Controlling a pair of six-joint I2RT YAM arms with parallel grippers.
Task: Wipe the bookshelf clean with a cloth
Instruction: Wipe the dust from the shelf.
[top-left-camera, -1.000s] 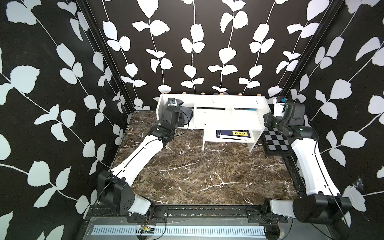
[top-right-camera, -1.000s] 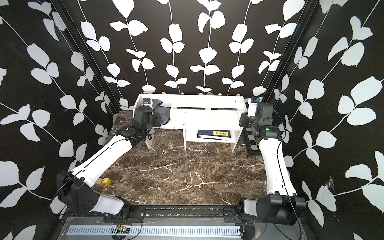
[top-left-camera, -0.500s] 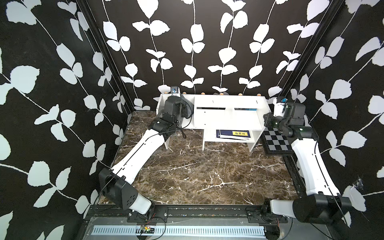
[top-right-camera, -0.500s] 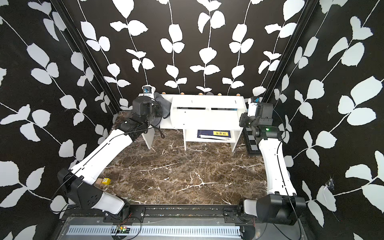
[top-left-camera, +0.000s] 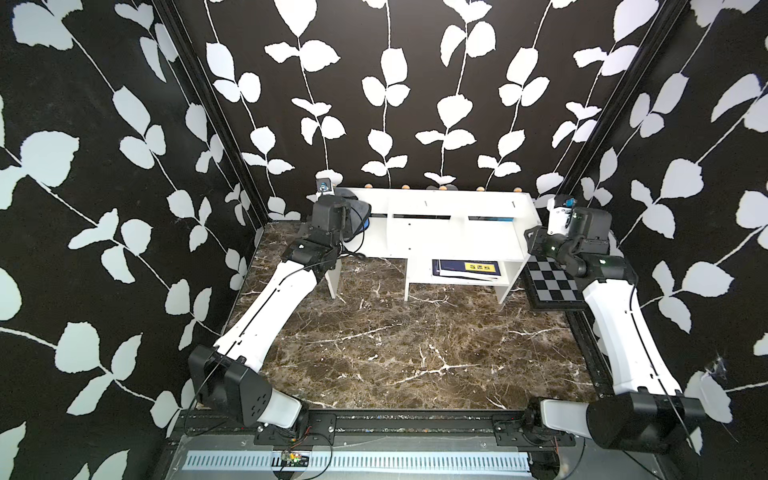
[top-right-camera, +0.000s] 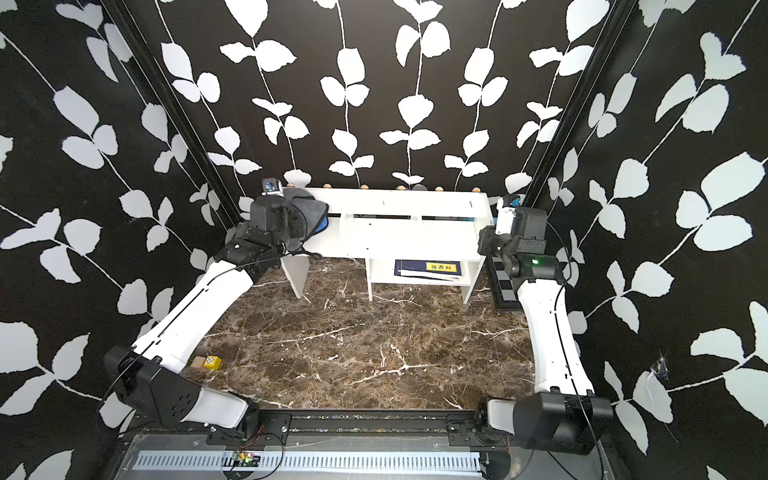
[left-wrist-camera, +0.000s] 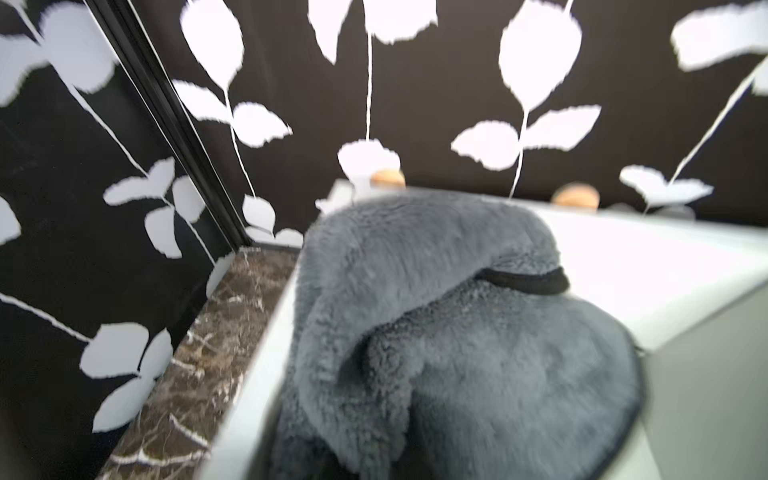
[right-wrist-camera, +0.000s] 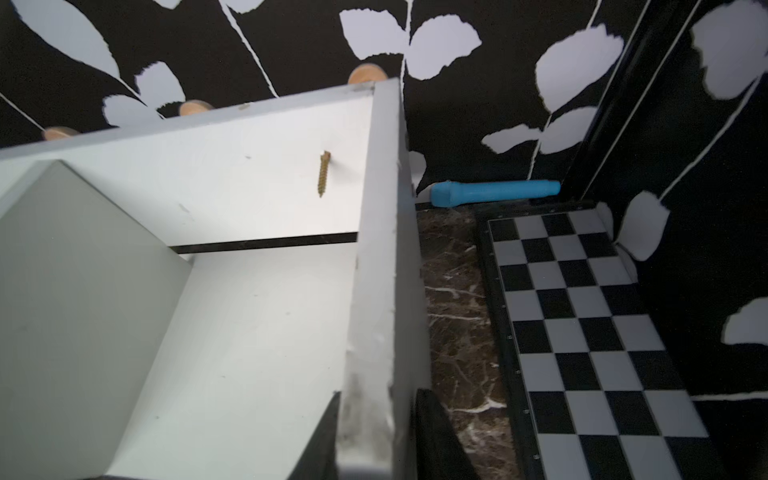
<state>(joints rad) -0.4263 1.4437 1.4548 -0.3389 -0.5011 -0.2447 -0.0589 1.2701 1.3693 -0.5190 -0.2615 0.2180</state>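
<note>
Black walls printed with white leaves enclose a brown marble-patterned tabletop (top-left-camera: 395, 345). Low, wide white board bookshelf (top-left-camera: 457, 239) stands against the back wall, upper centre in both top views, with its long axis running left to right across the frame. Soft dark grey fleece cloth (top-left-camera: 358, 209) lies bunched on the shelf's top board at its left end. The left wrist view shows it heaped over the white board, a short black band between its folds at the right.

Left gripper (top-left-camera: 343, 206) is at that end, closed, fingers buried in the cloth and evidently gripping it. Right gripper (right-wrist-camera: 376, 395) is at the opposite end, jaws either side of the shelf's end panel. Whether they pinch it cannot be determined.

Judgement: the length to be wiped extends rightward in frame from the cloth, along the long axis. The left arm is the nearer and should make the stroke.
</note>
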